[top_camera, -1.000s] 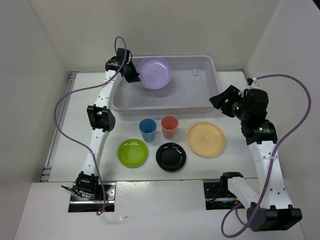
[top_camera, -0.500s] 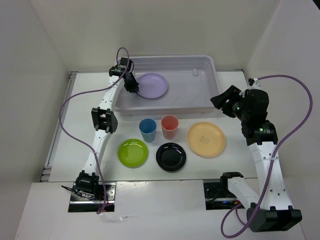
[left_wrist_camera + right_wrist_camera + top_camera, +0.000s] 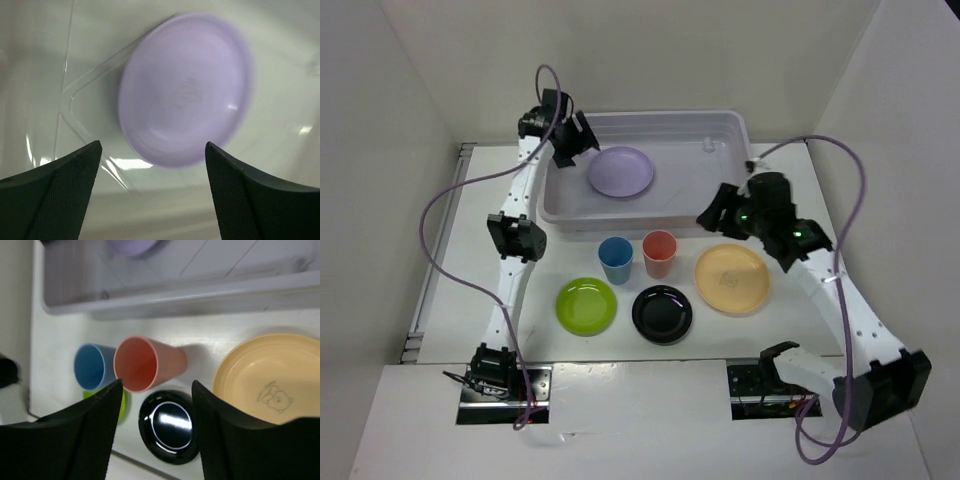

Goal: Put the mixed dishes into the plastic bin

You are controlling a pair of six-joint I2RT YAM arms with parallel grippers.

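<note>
One dish, the lavender plate (image 3: 185, 90), is lying flat on the floor of the plastic bin (image 3: 720, 125). It is sitting just ahead of the left gripper (image 3: 152, 150), centred between that gripper's two fingers (image 3: 55, 195), which are standing wide apart and touching nothing. The plate is resting clear of both fingertips, near the bin's rounded corner.

Five dishes are sitting on the table (image 3: 720, 335) outside the bin. The right gripper (image 3: 156, 383) is hovering above them with its fingers spread, holding nothing. In its wrist view:
- the salmon-red cup (image 3: 145, 362) is standing upright just beyond the gap between the fingertips
- the blue cup (image 3: 91, 366) is sitting just beside that cup, past the tip of the finger on the left of the view
- the glossy black plate (image 3: 167, 425) is showing within the gap between the fingers
- the pale orange-yellow plate (image 3: 265, 380) is lying beyond the finger on the right of the view
- a sliver of the lime green plate (image 3: 122, 401) is peeking out beside the finger on the left of the view
</note>
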